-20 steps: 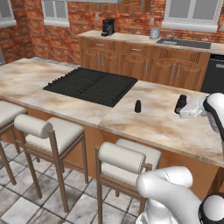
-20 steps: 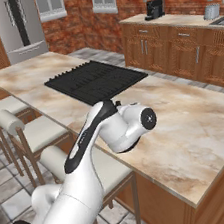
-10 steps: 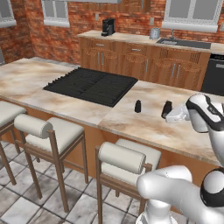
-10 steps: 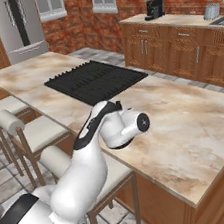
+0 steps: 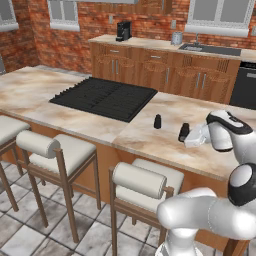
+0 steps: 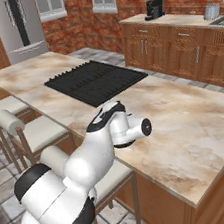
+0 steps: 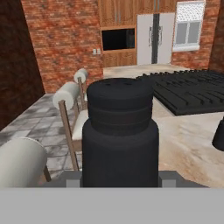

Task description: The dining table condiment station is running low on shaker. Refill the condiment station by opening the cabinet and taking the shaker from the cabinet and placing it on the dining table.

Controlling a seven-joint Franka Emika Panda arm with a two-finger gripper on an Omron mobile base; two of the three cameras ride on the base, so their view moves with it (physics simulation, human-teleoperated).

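My gripper (image 5: 186,135) is shut on the shaker (image 5: 183,132), a small black cylinder with a narrower top, held upright low over the dining table (image 5: 150,142). I cannot tell whether its base touches the stone. In the hand view the shaker (image 7: 120,135) stands close up between the two fingers. A second black shaker (image 5: 157,121) stands on the marbled top a little to the left, and its side shows at the hand view's right edge (image 7: 218,135). The cabinet (image 7: 117,13) stands far across the room beside the fridge.
A black inset cooktop (image 5: 105,96) lies to the left of both shakers. Cushioned stools (image 5: 142,182) line the table's near side. The sink counter (image 5: 200,50) with a coffee machine (image 5: 123,31) runs along the brick wall behind.
The gripper has carried the shaker leftward and lower over the table, closer to the second shaker. Its grip has not changed.
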